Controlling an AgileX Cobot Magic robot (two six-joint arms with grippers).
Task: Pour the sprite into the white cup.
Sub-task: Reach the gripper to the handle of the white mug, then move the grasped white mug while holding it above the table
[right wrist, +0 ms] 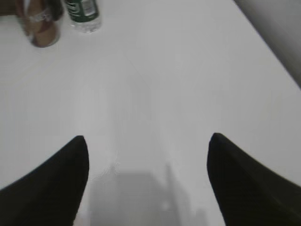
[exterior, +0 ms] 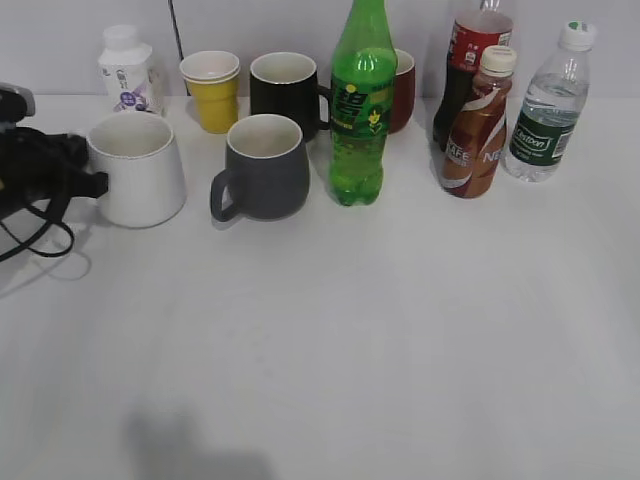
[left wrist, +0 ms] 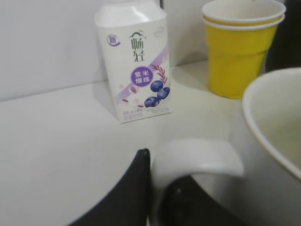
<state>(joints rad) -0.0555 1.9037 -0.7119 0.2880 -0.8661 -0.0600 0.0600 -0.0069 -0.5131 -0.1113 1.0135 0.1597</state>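
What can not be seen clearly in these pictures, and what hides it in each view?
- Left gripper, left wrist view: the bottom edge cuts its fingers at the white cup's handle.
- Red cup, exterior view: mostly hidden behind the sprite.
- Cola bottle, exterior view: its top is cut off by the edge.
- Right gripper: outside the exterior view.

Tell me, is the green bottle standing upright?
Yes. The sprite stands upright on the table, untouched by either claw.

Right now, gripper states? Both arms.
Left gripper: around the white cup handle; closed.
Right gripper: open, empty, over bare table.
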